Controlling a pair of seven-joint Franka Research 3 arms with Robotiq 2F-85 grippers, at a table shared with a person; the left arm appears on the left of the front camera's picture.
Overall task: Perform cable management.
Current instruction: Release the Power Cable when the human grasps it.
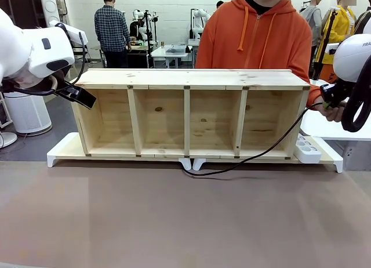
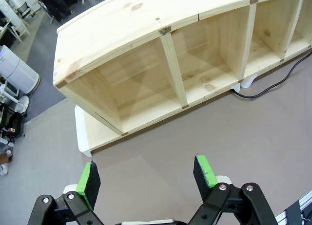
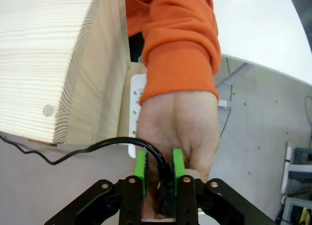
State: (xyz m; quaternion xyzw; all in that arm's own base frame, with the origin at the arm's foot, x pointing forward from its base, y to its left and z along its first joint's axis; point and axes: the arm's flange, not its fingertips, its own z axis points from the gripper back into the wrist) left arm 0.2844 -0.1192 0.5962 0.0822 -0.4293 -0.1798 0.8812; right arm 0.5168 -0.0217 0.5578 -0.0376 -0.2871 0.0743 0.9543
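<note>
The black cable (image 1: 243,163) runs from under the wooden shelf (image 1: 191,79) up past its right end to my right gripper (image 1: 327,97). In the right wrist view the cable's plug (image 3: 165,178) stands between the green pads of the right gripper (image 3: 160,167). The jaws are slightly apart, with a small gap on the left side. A person's hand (image 3: 180,122) in an orange sleeve holds the plug from behind. My left gripper (image 2: 146,178) hangs open and empty above the table, off the shelf's left end (image 1: 78,95). A loop of the cable (image 2: 273,86) lies by the shelf's front.
A white power strip (image 1: 307,149) lies on the wooden base (image 1: 61,149) at the shelf's right end. The person in the orange hoodie (image 1: 255,36) stands behind the shelf. A white side table (image 1: 330,129) is at the right. Brown tabletop (image 1: 174,221) spreads in front.
</note>
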